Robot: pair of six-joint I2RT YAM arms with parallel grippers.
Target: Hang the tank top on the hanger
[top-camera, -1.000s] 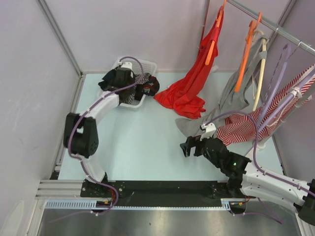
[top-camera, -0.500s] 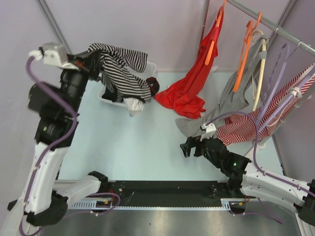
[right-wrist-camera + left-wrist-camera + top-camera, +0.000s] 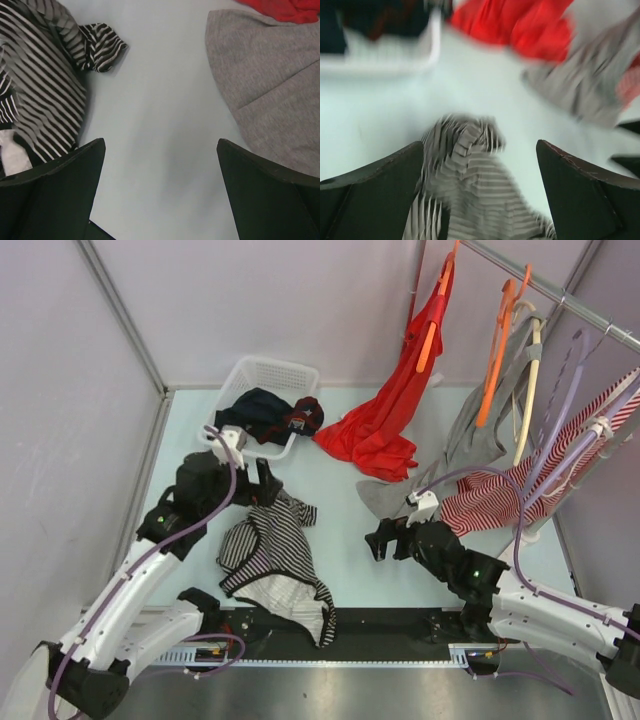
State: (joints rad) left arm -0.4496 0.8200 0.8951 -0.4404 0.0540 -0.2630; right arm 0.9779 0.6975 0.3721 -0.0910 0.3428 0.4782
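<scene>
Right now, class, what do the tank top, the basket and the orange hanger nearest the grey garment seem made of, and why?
Tank top: soft thin knit, matte; lies crumpled in folds. Basket: probably white plastic; rigid lattice walls. Hanger: likely plastic; smooth, slim, evenly orange.

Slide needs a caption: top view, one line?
Striped tank top lies crumpled on the table beside the open left end effector.

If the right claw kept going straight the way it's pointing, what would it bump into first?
Probably just the bare table. The right gripper aims at the gap between the tank top and the grey garment, touching neither, though depth is hard to judge.
</scene>
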